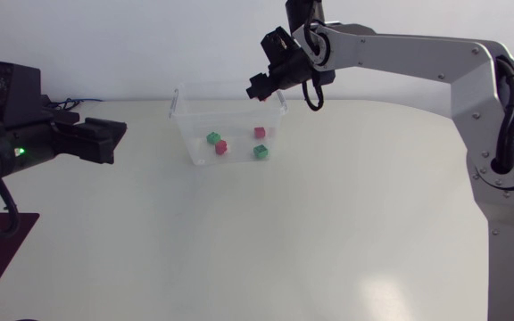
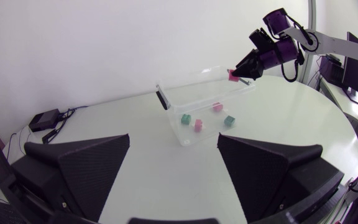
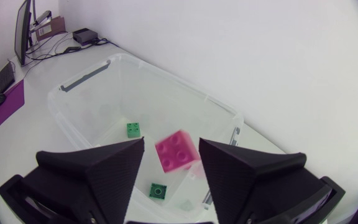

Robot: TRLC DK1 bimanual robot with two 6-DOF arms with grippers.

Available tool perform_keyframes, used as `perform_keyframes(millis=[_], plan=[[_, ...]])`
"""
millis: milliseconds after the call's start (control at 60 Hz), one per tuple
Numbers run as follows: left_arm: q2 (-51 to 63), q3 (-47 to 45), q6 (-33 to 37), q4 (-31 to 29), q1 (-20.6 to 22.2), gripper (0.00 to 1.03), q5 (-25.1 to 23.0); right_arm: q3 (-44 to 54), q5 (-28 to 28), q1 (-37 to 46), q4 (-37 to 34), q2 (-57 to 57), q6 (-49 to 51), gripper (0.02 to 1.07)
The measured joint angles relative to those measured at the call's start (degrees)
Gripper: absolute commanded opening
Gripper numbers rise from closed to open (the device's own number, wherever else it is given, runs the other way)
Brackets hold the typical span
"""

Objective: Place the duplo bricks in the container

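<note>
Bricks [image 1: 221, 146] lie in container [image 1: 184, 125], seemingly four.

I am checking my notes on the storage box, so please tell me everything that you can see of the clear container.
The container is a rectangular box of clear plastic with rounded corners, open on top, with a grey clip at each end. It stands upright on the white table. Two green bricks and two red bricks lie on its floor. The right gripper hangs over its far corner, a pink brick between its open fingers.
</note>
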State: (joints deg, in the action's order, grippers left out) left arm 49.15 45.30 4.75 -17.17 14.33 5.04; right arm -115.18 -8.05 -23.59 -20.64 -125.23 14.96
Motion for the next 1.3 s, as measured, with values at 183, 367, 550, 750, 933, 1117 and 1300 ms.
perform_keyframes(millis=[183, 367, 550, 750, 933, 1117, 1300], plan=[[-4.24, -2.27, 0.42, -0.74, -0.66, 0.99, 0.0, 4.15, 1.95, -0.68, 3.48, 2.84, -0.07, 1.03], [-9.62, -5.4, 1.53, -1.44, -2.29, 0.99, 0.0, 18.75, 3.48, -0.28, 8.07, 16.0, -0.44, 1.03], [-15.78, -8.57, 2.29, -2.49, -4.11, 0.99, 0.0, 34.71, 4.94, 2.29, 12.72, 34.36, -0.44, 1.03], [-21.38, -11.58, 4.11, -2.47, -7.21, 0.99, 0.0, 49.62, 6.6, 6.67, 15.32, 48.92, -0.39, 1.03], [-26.18, -15.19, 5.4, -2.47, -9.94, 0.99, 0.0, 60.98, 8.35, 10.86, 16.96, 59.73, -0.15, 1.03], [-30.18, -18.43, 5.84, -2.29, -11.34, 0.99, 0.0, 71.08, 10.36, 14.69, 18.25, 72.35, 0.33, 1.03], [-34.91, -21.0, 6.03, -0.7, -12.11, 0.99, 0.0, 78.07, 12.57, 15.74, 18.27, 84.54, 2.16, 1.03]])
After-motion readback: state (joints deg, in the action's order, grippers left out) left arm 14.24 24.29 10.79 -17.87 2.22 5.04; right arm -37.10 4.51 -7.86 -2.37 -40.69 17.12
